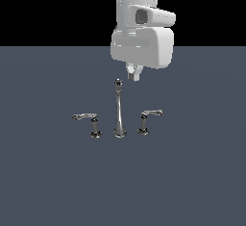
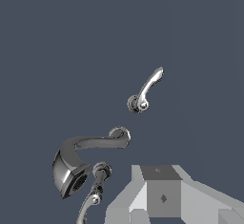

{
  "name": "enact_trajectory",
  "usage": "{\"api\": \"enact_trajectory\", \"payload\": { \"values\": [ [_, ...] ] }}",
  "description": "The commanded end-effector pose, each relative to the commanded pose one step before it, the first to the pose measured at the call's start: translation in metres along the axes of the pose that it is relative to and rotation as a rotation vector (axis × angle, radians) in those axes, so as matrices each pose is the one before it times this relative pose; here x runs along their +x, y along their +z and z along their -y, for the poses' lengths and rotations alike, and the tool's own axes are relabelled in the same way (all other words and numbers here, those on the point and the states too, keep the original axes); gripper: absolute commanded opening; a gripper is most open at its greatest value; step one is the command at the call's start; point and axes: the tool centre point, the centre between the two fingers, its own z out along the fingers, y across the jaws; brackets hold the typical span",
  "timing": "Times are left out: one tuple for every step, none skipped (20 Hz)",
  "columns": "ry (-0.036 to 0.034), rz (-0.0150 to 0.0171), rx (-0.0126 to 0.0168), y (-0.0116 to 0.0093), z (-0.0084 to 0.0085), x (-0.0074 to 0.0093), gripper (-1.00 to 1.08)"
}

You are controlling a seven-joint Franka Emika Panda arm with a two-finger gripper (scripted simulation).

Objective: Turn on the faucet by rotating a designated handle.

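Note:
The chrome faucet stands on the floor, its tall slender spout [image 1: 118, 109] in the middle. On the exterior view's right is the handle [image 1: 144, 123], a short post whose lever branches rightward. Its mirror-image twin [image 1: 94, 126] stands on the exterior view's left. My gripper [image 1: 134, 73] hangs above and behind the spout tip, slightly toward the handle's side, touching nothing; its fingers look shut and empty. The wrist view shows the spout [image 2: 71, 163] large and curved, a lever handle [image 2: 143, 96] on one side and another [image 2: 97, 180] on the other. I cannot tell there which one is the handle.
A flat dark blue-grey floor [image 1: 202, 182] spreads around the faucet, with a black backdrop beyond it. My white arm and hand [image 1: 141, 42] reach down from above at the back. Grey parts of the hand [image 2: 162, 197] fill one corner of the wrist view.

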Motion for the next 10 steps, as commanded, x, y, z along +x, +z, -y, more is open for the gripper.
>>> {"api": "enact_trajectory", "payload": {
  "values": [
    [0.06717, -0.0007, 0.00037, 0.01818, 0.00428, 0.0132, -1.0],
    [0.02664, -0.00014, -0.00015, 0.0072, 0.00173, 0.00531, -1.0],
    [0.02682, -0.00018, -0.00018, 0.00724, 0.00174, 0.00536, -1.0],
    [0.02704, -0.00021, -0.0002, 0.00728, 0.00175, 0.00542, -1.0],
    [0.02709, -0.00025, -0.00022, 0.00728, 0.00175, 0.00545, -1.0],
    [0.02643, -0.00026, -0.00022, 0.00709, 0.00171, 0.00533, -1.0],
    [0.02556, -0.00026, -0.00021, 0.00683, 0.00166, 0.00517, -1.0],
    [0.02464, -0.00024, -0.00019, 0.00656, 0.0016, 0.005, -1.0],
    [0.02364, -0.00024, -0.00018, 0.00628, 0.00154, 0.00481, -1.0],
    [0.02251, -0.00025, -0.00017, 0.00597, 0.00148, 0.00459, -1.0]
  ]
}}
